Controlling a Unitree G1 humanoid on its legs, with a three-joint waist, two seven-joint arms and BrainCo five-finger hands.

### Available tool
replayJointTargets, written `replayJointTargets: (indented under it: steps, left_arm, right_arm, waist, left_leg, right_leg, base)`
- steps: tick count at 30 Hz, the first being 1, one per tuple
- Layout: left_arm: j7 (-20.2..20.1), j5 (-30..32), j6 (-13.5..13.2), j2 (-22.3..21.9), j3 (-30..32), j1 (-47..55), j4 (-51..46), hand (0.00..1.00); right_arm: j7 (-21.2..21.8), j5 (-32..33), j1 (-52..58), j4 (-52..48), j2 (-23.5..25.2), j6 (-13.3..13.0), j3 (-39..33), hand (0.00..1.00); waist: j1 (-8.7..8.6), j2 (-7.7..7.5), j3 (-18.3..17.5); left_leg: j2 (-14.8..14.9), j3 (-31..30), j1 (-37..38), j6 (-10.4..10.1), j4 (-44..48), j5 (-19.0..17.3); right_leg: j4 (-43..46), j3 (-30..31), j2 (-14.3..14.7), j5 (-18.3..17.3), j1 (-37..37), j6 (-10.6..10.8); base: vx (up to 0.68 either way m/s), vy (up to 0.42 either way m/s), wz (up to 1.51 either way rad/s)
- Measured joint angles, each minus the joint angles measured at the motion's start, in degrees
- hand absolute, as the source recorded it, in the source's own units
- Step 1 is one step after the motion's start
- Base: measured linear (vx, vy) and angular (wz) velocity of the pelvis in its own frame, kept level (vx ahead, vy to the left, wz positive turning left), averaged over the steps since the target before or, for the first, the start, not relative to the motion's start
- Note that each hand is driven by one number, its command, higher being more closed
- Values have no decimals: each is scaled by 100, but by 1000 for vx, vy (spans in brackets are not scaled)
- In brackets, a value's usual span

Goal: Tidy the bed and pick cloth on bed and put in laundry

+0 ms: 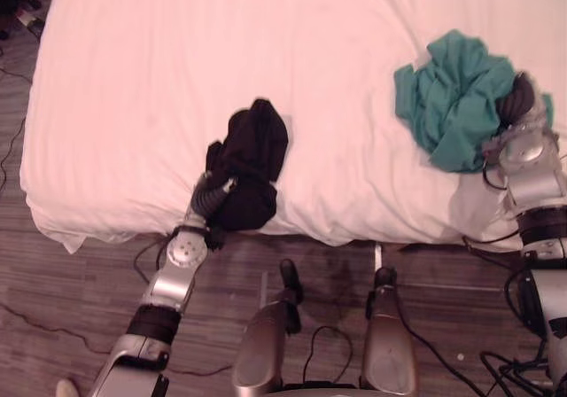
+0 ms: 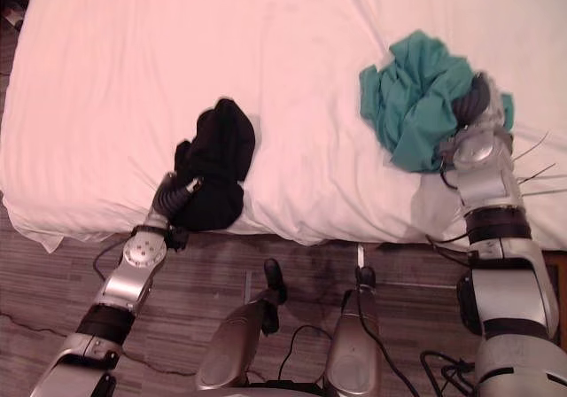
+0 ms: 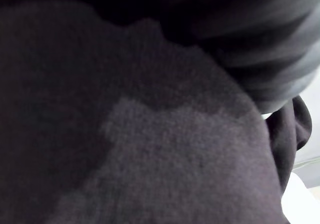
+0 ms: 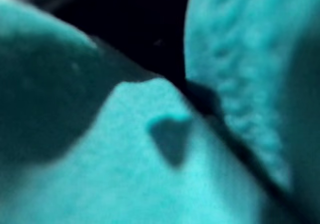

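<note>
Bed (image 1: 177,78): white sheet, smooth over most of its area, with long shallow creases running towards the far right. The near edge is rounded and hangs over a dark wood-plank floor (image 1: 71,291).

Black cloth (image 1: 248,162): soft, matte and bunched into a lumpy, upright heap. It sits on the bed near the front edge, left of centre, and its lower fold reaches the edge of the mattress. In the left wrist view the fabric (image 3: 150,149) has a fine, slightly fuzzy surface and lies close against the camera.

Left robot hand (image 1: 208,200): its dark ribbed cover shows at the base of the black heap, and the rest is buried in the cloth. It touches the cloth. Grip state cannot be told, neither how far open it is nor whether it has hold.

Teal cloth (image 1: 452,96): thin and heavily crumpled, with many sharp folds and an irregular outline. It lies on the right side of the bed, well apart from the black cloth. The right wrist view shows broad teal folds (image 4: 150,174) with deep shadowed gaps between them.

Right robot hand (image 1: 516,98): its dark cover is pushed into the right flank of the teal pile, with fabric wrapped around it. It touches the cloth. Grip state cannot be told.

Both cloths rest on the bed.
</note>
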Motion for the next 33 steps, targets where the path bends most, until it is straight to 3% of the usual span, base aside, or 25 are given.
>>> replayJointTargets:
  steps: [2, 4, 6, 8, 9, 10, 14, 16, 17, 18, 19, 20, 21, 22, 23, 24, 26, 27, 28, 29, 30, 33]
  left_arm:
    - [-82, -4, 55, -12, 25, 258, -10, 100]
    - [-101, -23, 211, -131, 88, 581, 52, 100]
    - [-99, -81, 388, -252, 170, 828, 278, 100]
    - [-93, -133, 448, -379, 278, 1050, 396, 100]
    - [-41, -270, 430, -488, 297, 1187, 493, 100]
    - [49, -437, 395, -564, 298, 1303, 520, 100]
    - [158, -1256, 65, -1063, 111, 1446, 716, 100]
    - [46, -1605, -27, -1328, -14, 1604, 742, 100]
    - [-42, -1813, -105, -1440, -87, 1753, 853, 100]
    - [-153, -1956, -161, -1492, -131, 1831, 1025, 100]
    - [-219, -2058, -212, -1523, -120, 1899, 1085, 100]
    - [-241, -2281, -236, -1547, -120, 2086, 1103, 100]
    - [-269, -2592, -253, -1624, -141, 2260, 1107, 100]
    - [-286, -2805, -347, -1580, -62, 2375, 1113, 100]
    - [-289, -2947, -363, -1538, 11, 2418, 1112, 100]
    - [-280, -3026, -358, -1537, 134, 2421, 1145, 100]
    - [-269, -3022, -355, -1576, 153, 2473, 1143, 100]
    - [-270, -3022, -334, -1588, 89, 2531, 1143, 100]
    - [-337, -3004, -332, -1593, 15, 2521, 1168, 100]
    - [-366, -2994, -331, -1537, 11, 2458, 1219, 100]
    - [-384, -2986, -334, -1443, -8, 2326, 1360, 100]
    - [-392, -2986, -324, -1386, -198, 1993, 1829, 100]
  right_arm:
    - [2, 370, 603, -281, 387, -249, -198, 100]
    - [190, 868, 1712, -914, 1043, -556, -285, 100]
    - [838, 1455, 2921, -1599, 1790, -797, -43, 100]
    - [1306, 1657, 3605, -1920, 2134, -953, 314, 100]
    - [1744, 1849, 3985, -2092, 2342, -1006, 600, 100]
    - [2200, 2058, 4285, -2212, 2553, -1062, 903, 100]
    - [2978, 2367, 4754, -2263, 3035, -1164, 1306, 100]
    - [3014, 2365, 4947, -2255, 3242, -1296, 1312, 100]
    - [2978, 2363, 5069, -2268, 3293, -1340, 1302, 100]
    - [2864, 2359, 5175, -2281, 3258, -1396, 1296, 100]
    - [2785, 2358, 5181, -2259, 3216, -1412, 1260, 100]
    - [2669, 2361, 5167, -2228, 3114, -1455, 1178, 100]
    - [2547, 2361, 5135, -2140, 3019, -1498, 1063, 100]
    - [2447, 2361, 5065, -2016, 2987, -1517, 1043, 100]
    - [2392, 2361, 4993, -1997, 2989, -1522, 1045, 100]
    - [2283, 2363, 4870, -1995, 3043, -1571, 1029, 100]
    - [2110, 2362, 4858, -1970, 3049, -1570, 961, 100]
    - [1971, 2359, 4981, -1970, 3054, -1567, 872, 100]
    - [1786, 2362, 5186, -1969, 3095, -1570, 795, 100]
    - [1633, 2367, 5286, -1975, 3195, -1575, 776, 100]
    - [1459, 2375, 5447, -1993, 3309, -1586, 765, 100]
    - [1095, 2374, 5943, -1982, 3427, -1788, 689, 100]
  waist:
    - [11, -107, -137]
    - [-9, -287, -506]
    - [-37, -540, -784]
    - [-71, -682, -1064]
    - [-82, -747, -1243]
    - [-84, -793, -1347]
    - [-110, -735, -1469]
    - [-122, -758, -1516]
    - [-151, -866, -1567]
    - [-147, -938, -1649]
    - [-115, -914, -1675]
    - [-53, -813, -1720]
    - [16, -732, -1769]
    - [80, -721, -1768]
    - [113, -734, -1775]
    - [153, -774, -1787]
    - [357, -730, -1795]
    - [291, -671, -1812]
    - [220, -618, -1840]
    - [145, -653, -1820]
    - [52, -726, -1785]
    - [-93, -799, -1734]
  left_leg:
    - [85, 17, 155, -14, -117, 8]
    - [180, 37, 361, -58, -311, 37]
    - [177, 55, 778, -64, -390, 39]
    - [160, 57, 934, -64, -402, 39]
    - [158, 56, 1000, -64, -410, 39]
    - [148, 38, 1061, -64, -415, 39]
    - [73, -93, 1085, -88, -620, 65]
    - [31, 232, 918, 211, -744, -30]
    - [67, 1041, 881, 613, -650, -337]
    - [120, 1763, 860, 834, -398, -497]
    - [287, 2307, 832, 898, -141, -470]
    - [490, 2942, 794, 1107, 226, -182]
    - [368, 2788, 748, 1011, 280, -148]
    - [265, 2463, 720, 1007, 230, -145]
    - [159, 2275, 691, 963, 181, -110]
    - [-130, 1963, 613, 921, 152, -86]
    - [-329, 1522, 600, 904, 62, -71]
    - [-452, 1036, 673, 923, -38, -102]
    - [-475, 513, 736, 905, -168, -93]
    - [-526, 155, 747, 948, -248, -35]
    - [-643, -289, 794, 1016, -426, 18]
    - [-869, -1144, 1052, 1089, -648, 157]
  right_leg:
    - [-232, -21, 124, 68, 192, -39]
    - [-543, -65, 260, 138, 472, -55]
    - [-859, -111, 285, 148, 1009, -55]
    - [-1097, -126, 285, 187, 1278, -37]
    - [-1276, -138, 296, 253, 1422, -34]
    - [-1479, -171, 300, 324, 1589, -6]
    - [-1758, -869, 235, 384, 2042, 38]
    - [-1721, -1594, 130, 311, 2310, 88]
    - [-1818, -2350, -19, 360, 2631, 98]
    - [-1876, -2960, -150, 372, 2939, 109]
    - [-1797, -3296, -191, 364, 3099, 111]
    - [-1349, -3723, -328, 280, 3205, 11]
    - [-700, -3919, -567, 153, 3207, -53]
    - [-663, -3916, -551, -126, 3243, 183]
    - [-864, -3929, -470, -213, 3249, 257]
    - [-1064, -4259, -422, -142, 3404, 214]
    - [-405, -4350, -636, -62, 3390, 45]
    - [449, -4042, -776, 115, 3272, -736]
    - [993, -3152, -601, -233, 2964, -763]
    - [1002, -2545, -262, -516, 2752, -574]
    - [959, -1834, 160, -765, 2395, -534]
    - [434, -529, 727, -894, 1725, -573]
  base:
    - [70, -74, -13]
    - [144, -90, -10]
    - [157, -68, -6]
    - [141, -40, -3]
    - [151, -13, -4]
    - [103, 5, 3]
    - [8, 42, 75]
    - [-37, 86, 194]
    - [71, 118, 269]
    - [129, 130, 299]
    - [162, 171, 281]
    - [158, 169, 254]
    - [161, 147, 236]
    - [98, 75, 177]
    - [47, 13, 166]
    - [34, 65, 156]
    - [54, 119, 156]
    - [82, 78, 191]
    - [85, 33, 223]
    - [83, -44, 232]
    - [66, -66, 194]
    - [133, -68, 211]
